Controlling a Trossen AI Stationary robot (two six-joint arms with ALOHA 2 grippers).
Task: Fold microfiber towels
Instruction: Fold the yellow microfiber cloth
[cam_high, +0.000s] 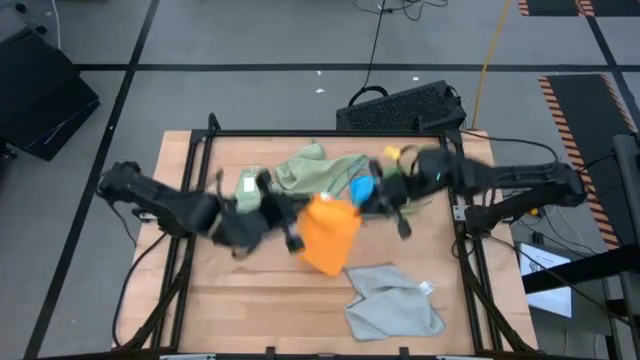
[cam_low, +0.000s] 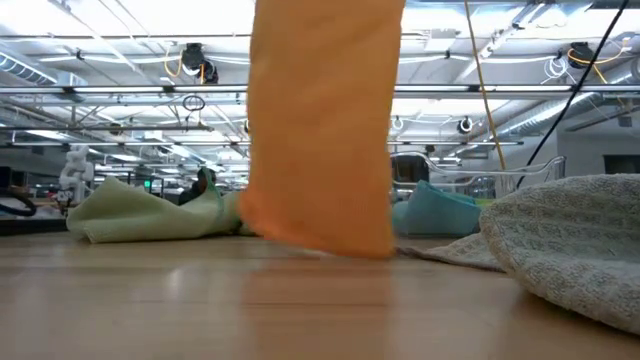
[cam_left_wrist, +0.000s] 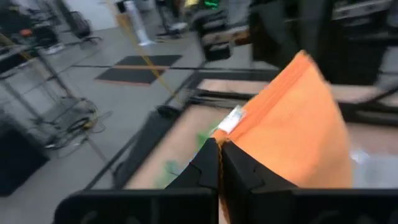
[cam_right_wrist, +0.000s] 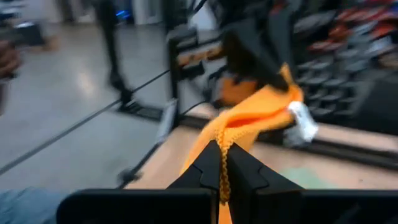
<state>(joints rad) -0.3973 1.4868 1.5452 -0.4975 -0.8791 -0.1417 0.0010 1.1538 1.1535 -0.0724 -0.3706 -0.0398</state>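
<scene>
Both arms have met over the middle of the table, and between them the orange towel hangs in the air, lifted clear of the wood. The left pincer is clamped tight on one edge of the orange towel, right by its small white label. The right pincer is closed on another edge of the same cloth, the hem pinched between its dark fingers. Seen level from the table top, the orange towel drapes down as a broad sheet, its lower end close to the wood.

Behind it, toward the far edge of the table, a pale sage green towel lies crumpled, and just beside it on the right a bright blue towel sits bunched under the right arm. The light grey towel lies loosely rumpled near the front edge, toward the right front corner, well apart from the others.
</scene>
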